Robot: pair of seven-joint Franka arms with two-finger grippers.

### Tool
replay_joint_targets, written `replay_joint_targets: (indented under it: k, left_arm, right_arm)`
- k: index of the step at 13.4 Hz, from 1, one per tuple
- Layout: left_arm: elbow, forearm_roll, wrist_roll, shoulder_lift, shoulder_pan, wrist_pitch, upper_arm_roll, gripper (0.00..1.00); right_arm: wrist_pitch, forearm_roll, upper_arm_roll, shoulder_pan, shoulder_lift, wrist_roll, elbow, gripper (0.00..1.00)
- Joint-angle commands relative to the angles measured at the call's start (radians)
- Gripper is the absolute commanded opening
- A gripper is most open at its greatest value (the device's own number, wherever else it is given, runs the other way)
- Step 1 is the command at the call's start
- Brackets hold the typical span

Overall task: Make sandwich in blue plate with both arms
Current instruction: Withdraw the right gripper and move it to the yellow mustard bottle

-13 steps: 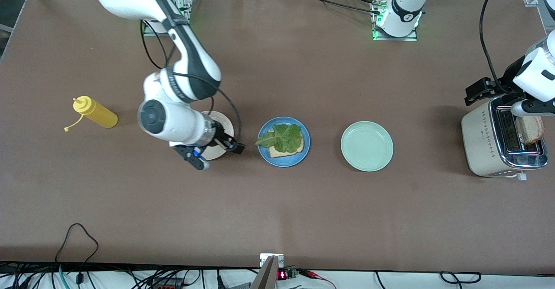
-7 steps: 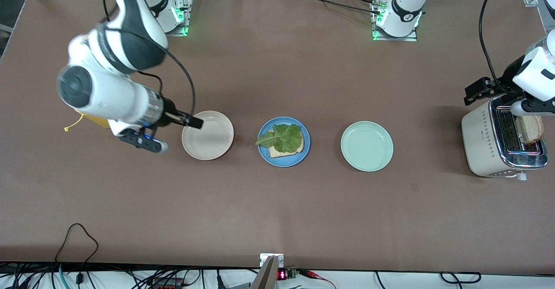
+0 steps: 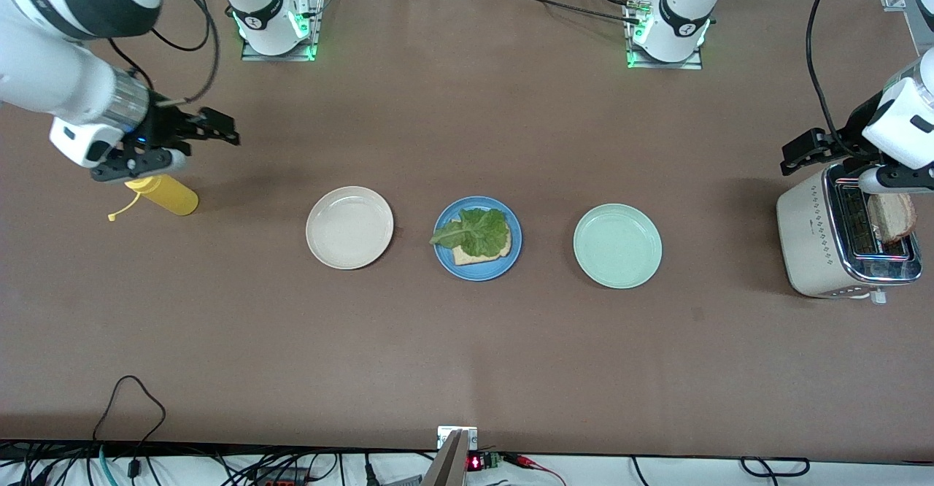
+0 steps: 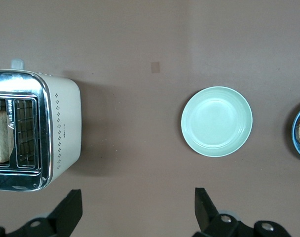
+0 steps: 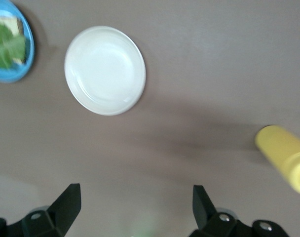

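While the right hand (image 3: pixel 211 127) hangs wide open and empty over the surface (image 3: pixel 467 355) near the yellow squeeze bottle (image 3: pixel 162 193), the left hand (image 4: pixel 137 210) spreads open above the toaster (image 3: pixel 839 234) holding bread (image 3: pixel 892 216), and the blue plate (image 3: pixel 478 271) carries one slice topped with lettuce (image 3: pixel 474 230).

No text, label or number can be read anywhere.

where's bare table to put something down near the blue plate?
Bare strip nearer the front camera than the cream plate, blue plate and green plate, and between the plates and the arm bases. Gaps between plates are narrow. Crowded ends: toaster under the open left claw; mustard bottle by the open right claw.
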Motion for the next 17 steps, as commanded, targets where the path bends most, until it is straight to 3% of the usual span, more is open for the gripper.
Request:
replay_joint_targets:
  k: [1, 5, 8, 11, 17]
  left_arm:
    - [0.002, -0.012, 0.018, -0.017, 0.001, -0.023, 0.003, 1.0]
    - [0.002, -0.012, 0.018, -0.017, 0.001, -0.024, 0.003, 1.0]
    - [0.004, -0.012, 0.018, -0.019, -0.001, -0.024, 0.001, 1.0]
    - [0.004, -0.012, 0.018, -0.019, -0.001, -0.024, 0.001, 1.0]
    - [0.011, -0.012, 0.028, -0.016, -0.007, -0.023, 0.001, 1.0]
  right_arm:
    - [0.074, -0.005, -0.058, -0.099, -0.037, -0.355, -0.086, 1.0]
    - [0.208, 0.012, -0.164, -0.214, 0.009, -0.937, -0.13, 1.0]
    - [0.22, 0.137, -0.262, -0.254, 0.063, -1.316, -0.13, 1.0]
    - [0.203, 0.333, -0.265, -0.367, 0.144, -1.691, -0.13, 1.0]
    - [0.104, 0.605, -0.282, -0.461, 0.362, -2.118, -0.118, 1.0]
